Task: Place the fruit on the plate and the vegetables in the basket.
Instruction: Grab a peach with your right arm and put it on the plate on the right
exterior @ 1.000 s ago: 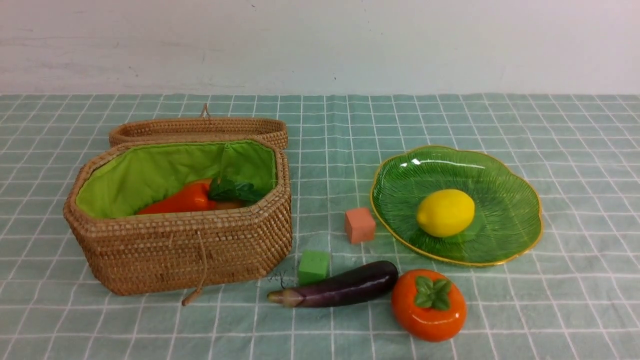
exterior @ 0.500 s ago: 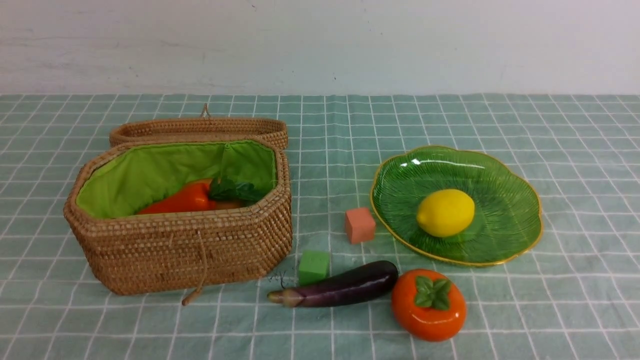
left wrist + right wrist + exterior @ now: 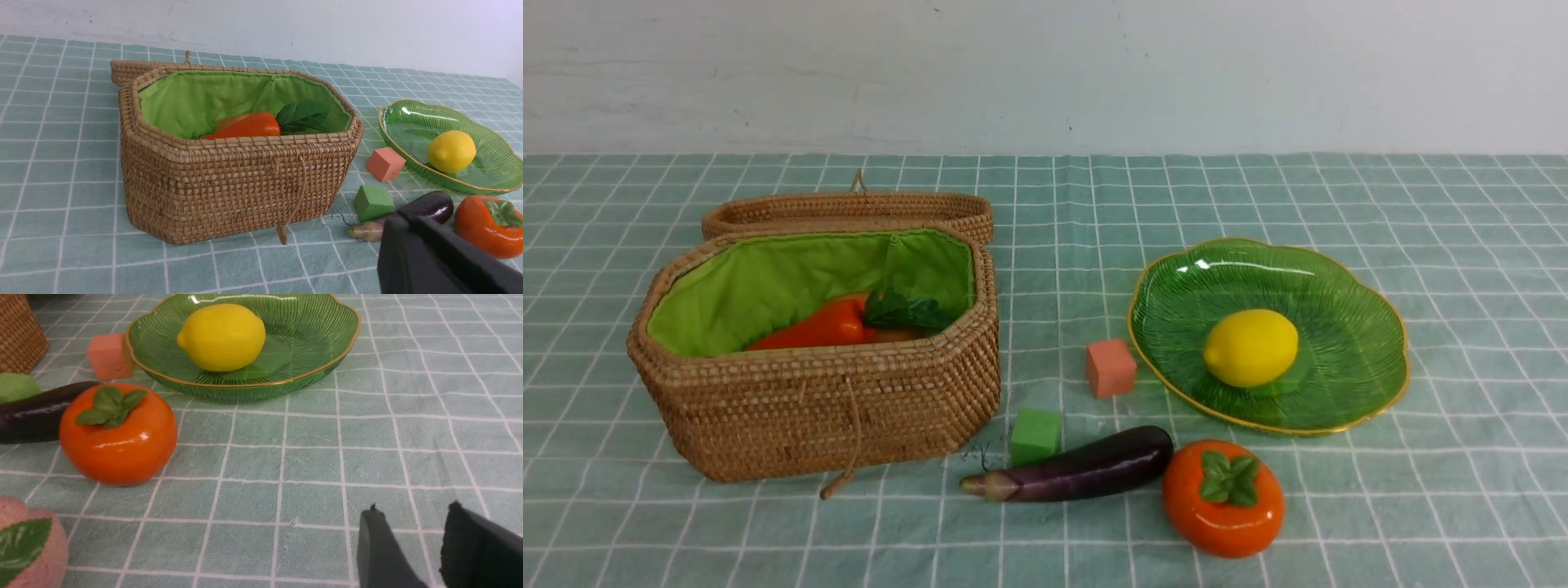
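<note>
Light is bright, even and diffuse in all three views, falling from above; shadows are soft and short. White glare streaks sit on the far rim of the plate (image 3: 1225, 263); a small highlight gleams on the persimmon (image 3: 1222, 523) and a dull sheen runs along the eggplant (image 3: 1094, 467). The lemon (image 3: 1250, 347) casts a faint, soft-edged shadow on the glass; the near wall of the basket (image 3: 817, 408) shades the lower part of its lining. The front view is slightly soft, the pale wall (image 3: 1045, 73) flat and evenly lit. The desk cloth (image 3: 1462, 506) keeps its grid lines straight to the frame edges. The left pincer (image 3: 408, 223) and right pincer (image 3: 412, 512) show as dark, featureless masses close to the lens; the peach (image 3: 28, 539) is slightly soft at the frame's corner.
</note>
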